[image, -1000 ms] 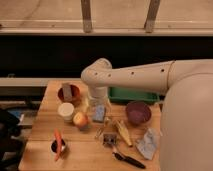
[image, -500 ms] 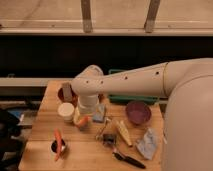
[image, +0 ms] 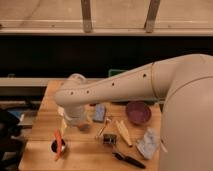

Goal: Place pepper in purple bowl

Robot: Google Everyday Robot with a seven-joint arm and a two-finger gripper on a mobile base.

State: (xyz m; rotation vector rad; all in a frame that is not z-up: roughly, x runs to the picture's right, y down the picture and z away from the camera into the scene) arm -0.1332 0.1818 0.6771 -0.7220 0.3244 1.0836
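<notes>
The pepper (image: 58,141), slim and red-orange, lies at the table's front left, resting across a small dark cup (image: 57,147). The purple bowl (image: 137,111) stands on the right part of the table and looks empty. My arm reaches across from the right, and its end with the gripper (image: 75,120) hangs over the left-middle of the table. The gripper is just above and to the right of the pepper, well left of the bowl. The arm's end hides the apple and other things behind it.
On the wooden table (image: 90,156): a blue packet (image: 100,113), a yellowish long item (image: 123,132), a small metal object (image: 109,138), a crumpled white-blue bag (image: 149,142), a black utensil (image: 128,159). A green tray (image: 117,73) peeks out behind the arm.
The arm has swung left and toward the table's front, and its end has moved closer to the pepper. It now covers the apple, the pale cup and the reddish-brown bowl.
</notes>
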